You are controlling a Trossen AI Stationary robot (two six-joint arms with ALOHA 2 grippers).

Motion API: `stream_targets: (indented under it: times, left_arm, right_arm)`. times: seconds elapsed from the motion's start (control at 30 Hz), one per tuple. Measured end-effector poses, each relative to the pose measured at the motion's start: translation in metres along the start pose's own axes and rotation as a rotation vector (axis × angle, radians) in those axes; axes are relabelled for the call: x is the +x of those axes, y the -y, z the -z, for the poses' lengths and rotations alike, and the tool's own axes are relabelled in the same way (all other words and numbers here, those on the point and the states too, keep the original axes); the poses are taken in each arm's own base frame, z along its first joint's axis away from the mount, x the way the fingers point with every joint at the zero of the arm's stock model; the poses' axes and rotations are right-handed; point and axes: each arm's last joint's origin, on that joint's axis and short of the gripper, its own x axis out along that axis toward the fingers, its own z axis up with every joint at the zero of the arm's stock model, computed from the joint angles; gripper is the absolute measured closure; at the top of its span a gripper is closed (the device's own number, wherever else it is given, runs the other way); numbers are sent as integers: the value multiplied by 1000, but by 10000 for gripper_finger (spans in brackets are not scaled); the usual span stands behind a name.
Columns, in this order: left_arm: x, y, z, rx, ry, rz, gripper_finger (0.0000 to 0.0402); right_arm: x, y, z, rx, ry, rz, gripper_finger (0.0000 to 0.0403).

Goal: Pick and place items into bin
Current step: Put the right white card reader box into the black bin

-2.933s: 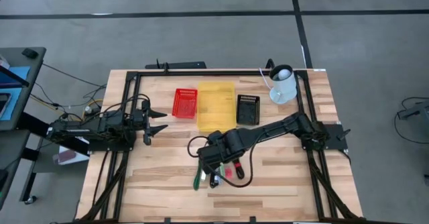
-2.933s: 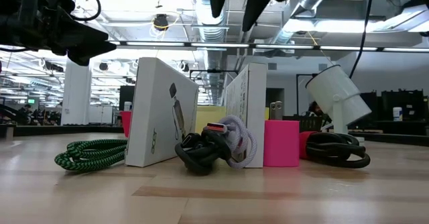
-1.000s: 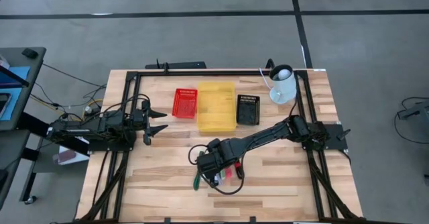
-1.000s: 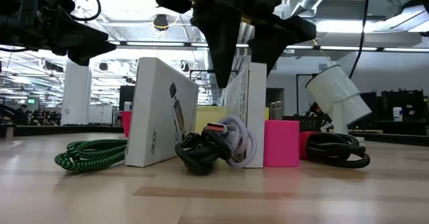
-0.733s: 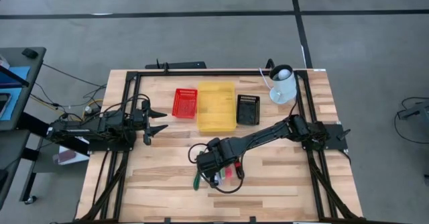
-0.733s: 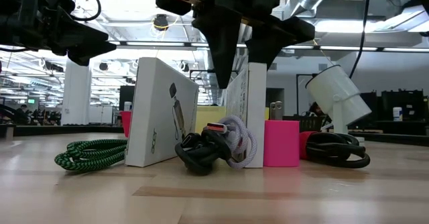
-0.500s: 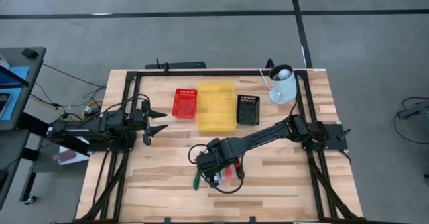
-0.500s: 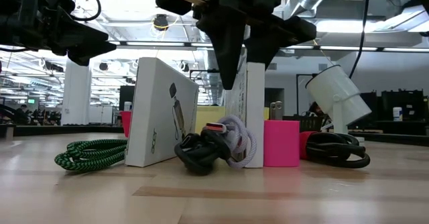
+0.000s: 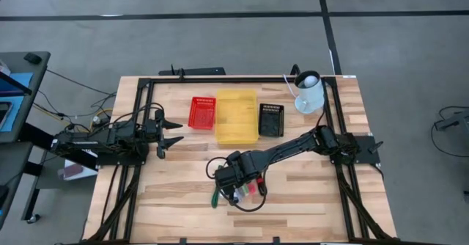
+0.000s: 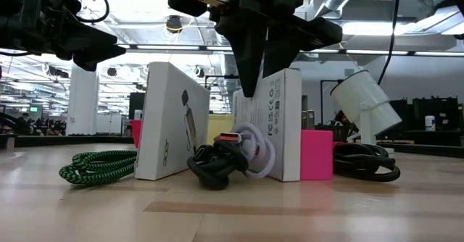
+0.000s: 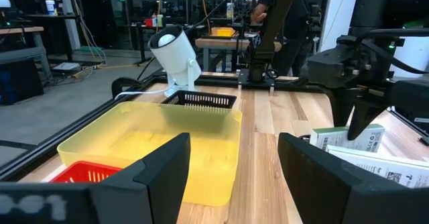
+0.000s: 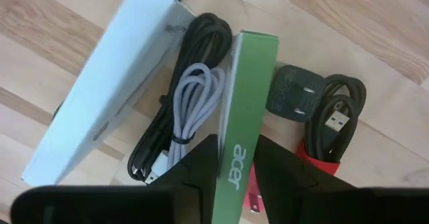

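Two boxes stand in the cluster at the high view's lower centre. The right tool [image 12: 236, 141] clamps the green box [image 12: 248, 70] by its narrow edge. The white box [image 12: 107, 83], black cable [image 12: 201, 43] and white cable [image 12: 191, 96] crowd one side, a charger [image 12: 295, 93] the other. The red bin [image 9: 203, 112], yellow bin [image 9: 236, 116] and black bin [image 9: 270, 119] sit at upper centre, across bare counter [image 9: 315, 194]. The left tool [image 9: 172, 133] hangs spread at mid-left.

bins [image 9: 236, 115] side by side at table's [image 9: 322, 201] far side | lamp [image 9: 308, 91] right of them | boxes, cables [image 9: 238, 194] near front
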Motion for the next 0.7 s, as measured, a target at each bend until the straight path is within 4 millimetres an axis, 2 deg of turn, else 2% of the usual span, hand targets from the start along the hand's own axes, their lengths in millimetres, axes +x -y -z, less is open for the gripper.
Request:
stream_targets:
  times: [0.7]
  left_arm:
    - [0,0,0,0,0,0,182]
  right_arm:
    - [0,-1,-3,89,2,-14,328]
